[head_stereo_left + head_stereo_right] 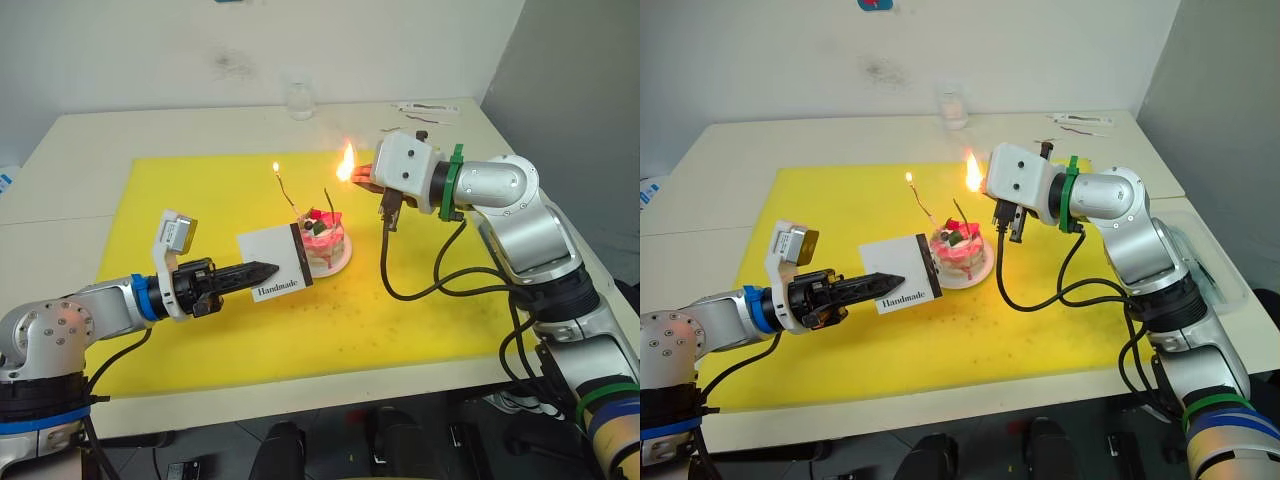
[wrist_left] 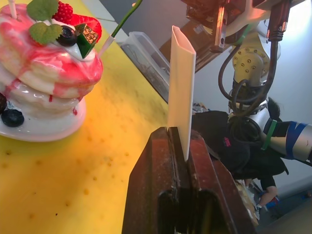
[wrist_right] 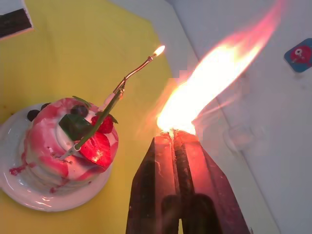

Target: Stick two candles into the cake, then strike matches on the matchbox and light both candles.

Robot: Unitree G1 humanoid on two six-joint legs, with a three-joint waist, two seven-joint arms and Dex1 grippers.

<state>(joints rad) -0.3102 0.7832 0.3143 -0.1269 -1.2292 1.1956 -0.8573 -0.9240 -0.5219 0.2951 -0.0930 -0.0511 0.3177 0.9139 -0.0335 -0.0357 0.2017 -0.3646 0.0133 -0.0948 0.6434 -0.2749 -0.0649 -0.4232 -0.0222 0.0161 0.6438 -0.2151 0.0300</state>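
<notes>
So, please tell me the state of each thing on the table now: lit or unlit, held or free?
Pale candle: standing in cake, lit.
Green candle: standing in cake, unlit.
Cake: on its plate, free.
Matchbox: held on edge by left gripper.
Match flame: burning big at right gripper, shut.

White wall (image 1: 150,50) behind; pale table (image 1: 80,135) carries yellow mat (image 1: 330,330); grey wall (image 1: 580,90) at right.

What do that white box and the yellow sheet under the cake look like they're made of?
The matchbox looks like matte white cardboard: thin flat walls, printed lettering, a dark rough strip on one edge. The yellow mat seems soft foam or rubber, dull and faintly speckled; hard to tell which.
</notes>
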